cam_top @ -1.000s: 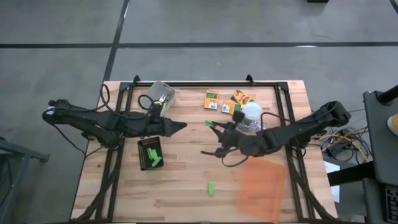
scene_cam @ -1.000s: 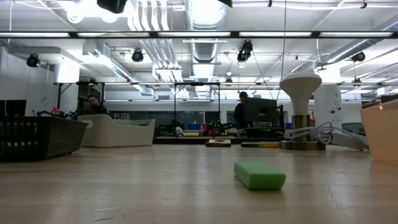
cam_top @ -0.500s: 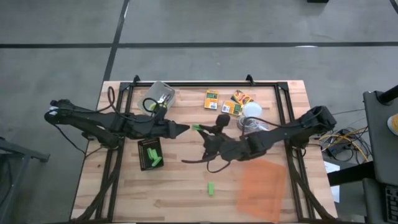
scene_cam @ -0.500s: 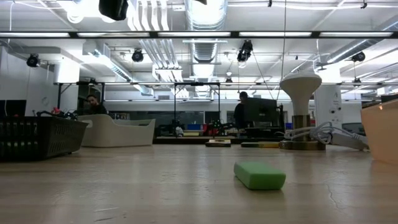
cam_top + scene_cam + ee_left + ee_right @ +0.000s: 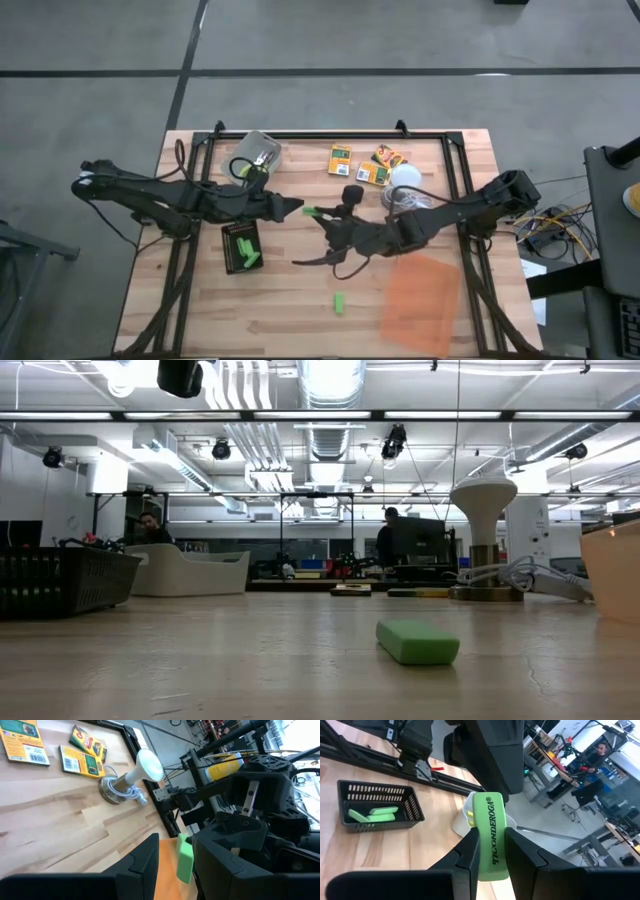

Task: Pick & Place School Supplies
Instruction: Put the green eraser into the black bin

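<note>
My right gripper (image 5: 322,216) hangs above the table's middle, shut on a bright-green stick (image 5: 311,211) lettered TICONDEROGA (image 5: 490,840). My left gripper (image 5: 298,208) faces it from the left, open, and the stick's free end (image 5: 184,857) stands between its two fingers. Another green stick (image 5: 340,302) lies flat on the near table, also in the low view (image 5: 418,642). More green sticks lie in the black tray (image 5: 241,246). Three orange-yellow boxes (image 5: 364,172) lie flat near the far edge. The plier-like tools do not show clearly. My right gripper pinches the green stick's middle (image 5: 491,851) between its two fingers, coming level from the table's right. The stick runs along the fingers, lifted clear, its free end toward the left gripper. My left gripper: the stick lies close against one finger (image 5: 215,865); touching or not, I cannot tell.
A white mushroom-shaped lamp with a cable (image 5: 403,181) stands right of the boxes. A clear container (image 5: 259,150) sits at the far left. The translucent orange sheet (image 5: 420,298) lies near right. A black frame (image 5: 330,134) edges the table.
My right gripper has carried the green stick toward the table's left and slightly nearer, up to the left gripper. The stick's end now stands between the left fingers. The rest has stayed put.
</note>
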You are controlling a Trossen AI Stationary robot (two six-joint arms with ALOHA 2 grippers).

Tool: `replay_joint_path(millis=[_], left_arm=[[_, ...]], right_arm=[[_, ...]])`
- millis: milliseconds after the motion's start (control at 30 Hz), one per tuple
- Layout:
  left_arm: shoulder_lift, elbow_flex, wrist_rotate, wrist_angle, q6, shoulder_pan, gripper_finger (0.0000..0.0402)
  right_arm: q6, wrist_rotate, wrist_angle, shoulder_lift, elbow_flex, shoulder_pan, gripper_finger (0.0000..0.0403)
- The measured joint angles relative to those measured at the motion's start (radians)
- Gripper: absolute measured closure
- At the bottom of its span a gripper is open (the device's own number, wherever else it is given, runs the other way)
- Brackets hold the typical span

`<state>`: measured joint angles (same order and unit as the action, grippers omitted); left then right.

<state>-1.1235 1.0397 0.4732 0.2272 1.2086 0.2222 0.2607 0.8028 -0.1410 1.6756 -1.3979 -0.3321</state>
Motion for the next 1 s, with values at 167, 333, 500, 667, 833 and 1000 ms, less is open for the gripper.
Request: replay_joint_path(millis=[167, 333, 500, 667, 833, 1000], left_arm=[[0.000, -0.005, 0.000, -0.002, -0.001, 0.000, 0.0278], [0.000, -0.014, -0.021, -0.002, -0.001, 0.000, 0.0278], [0.000, -0.015, -0.036, -0.002, -0.001, 0.000, 0.0278], [0.000, -0.015, -0.037, -0.003, -0.006, 0.000, 0.0278], [0.000, -0.016, -0.042, -0.036, -0.011, 0.000, 0.0278], [-0.001, -0.016, -0.043, -0.037, -0.022, 0.000, 0.0278]], right_arm=[[0.000, 0.000, 0.000, 0.000, 0.000, 0.007, 0.0333], [0.001, 0.000, -0.002, 0.000, 0.000, 0.010, 0.0333], [0.005, 0.000, -0.001, 0.000, 0.000, 0.010, 0.0333], [0.005, 0.000, 0.000, 0.000, 0.000, 0.010, 0.0333], [0.005, 0.000, 0.001, 0.000, 0.000, 0.010, 0.0333], [0.009, -0.001, 0.001, 0.001, 0.000, 0.010, 0.0333]])
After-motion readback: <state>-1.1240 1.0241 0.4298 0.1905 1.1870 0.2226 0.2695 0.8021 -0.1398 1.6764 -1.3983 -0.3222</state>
